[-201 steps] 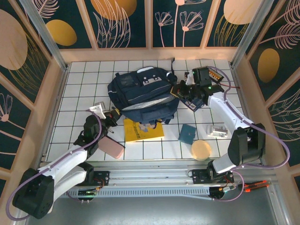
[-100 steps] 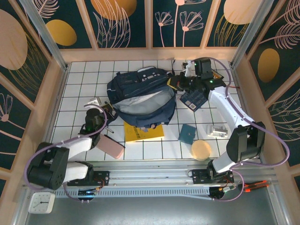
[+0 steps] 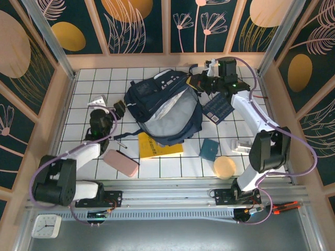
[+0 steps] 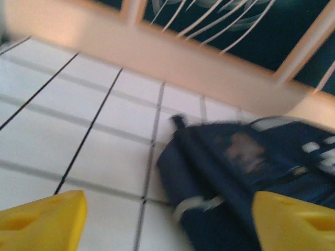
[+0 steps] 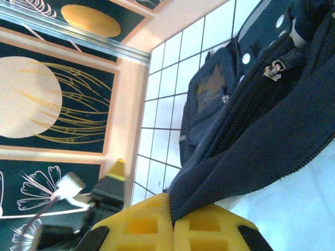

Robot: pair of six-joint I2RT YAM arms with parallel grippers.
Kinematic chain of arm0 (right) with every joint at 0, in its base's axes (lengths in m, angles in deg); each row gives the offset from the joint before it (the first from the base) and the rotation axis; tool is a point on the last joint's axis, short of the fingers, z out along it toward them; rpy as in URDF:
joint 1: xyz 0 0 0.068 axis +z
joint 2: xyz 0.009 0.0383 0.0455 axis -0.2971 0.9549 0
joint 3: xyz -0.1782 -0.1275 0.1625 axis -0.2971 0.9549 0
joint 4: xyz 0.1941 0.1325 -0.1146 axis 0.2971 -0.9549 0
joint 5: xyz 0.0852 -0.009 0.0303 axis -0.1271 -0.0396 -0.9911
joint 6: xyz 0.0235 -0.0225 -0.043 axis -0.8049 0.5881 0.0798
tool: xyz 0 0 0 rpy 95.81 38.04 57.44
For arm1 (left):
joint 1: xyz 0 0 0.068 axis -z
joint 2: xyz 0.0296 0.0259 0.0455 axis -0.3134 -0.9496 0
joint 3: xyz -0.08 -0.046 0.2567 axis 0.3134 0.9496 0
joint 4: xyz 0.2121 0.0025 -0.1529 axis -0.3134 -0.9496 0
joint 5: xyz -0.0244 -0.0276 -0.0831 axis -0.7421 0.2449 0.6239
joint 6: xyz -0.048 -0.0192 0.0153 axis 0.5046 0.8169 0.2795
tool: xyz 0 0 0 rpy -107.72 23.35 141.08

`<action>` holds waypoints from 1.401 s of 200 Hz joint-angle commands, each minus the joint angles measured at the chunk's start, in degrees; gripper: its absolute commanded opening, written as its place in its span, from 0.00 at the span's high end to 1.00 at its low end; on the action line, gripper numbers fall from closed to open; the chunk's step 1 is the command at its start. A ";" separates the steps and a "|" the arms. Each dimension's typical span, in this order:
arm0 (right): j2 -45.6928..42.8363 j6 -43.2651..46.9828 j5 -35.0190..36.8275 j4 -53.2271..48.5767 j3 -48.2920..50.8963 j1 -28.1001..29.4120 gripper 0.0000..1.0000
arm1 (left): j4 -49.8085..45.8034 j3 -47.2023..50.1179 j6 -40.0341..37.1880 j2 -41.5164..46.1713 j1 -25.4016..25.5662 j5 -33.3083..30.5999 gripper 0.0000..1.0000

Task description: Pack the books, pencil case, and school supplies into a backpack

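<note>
The large navy-blue fabric backpack [image 3: 165,107] lies unzipped mid-table. At its 2 o'clock, the right gripper [image 5: 173,225] has its jaws pinched tight on the opening's rim. At 9 o'clock, the left gripper [image 4: 167,206] gapes wide and holds nothing (the thin dark navy book's [image 3: 218,109] pale print is too small to read).

Lab booth (tiled, patterned walls [image 3: 136,26])

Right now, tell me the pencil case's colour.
Pencil case: pale pink, best seen from top view.
</note>
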 commanded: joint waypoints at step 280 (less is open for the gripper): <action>2.12 -1.25 9.67 0.73 -5.14 2.52 0.43 | -46.62 -55.35 -23.44 -26.99 12.91 14.46 1.00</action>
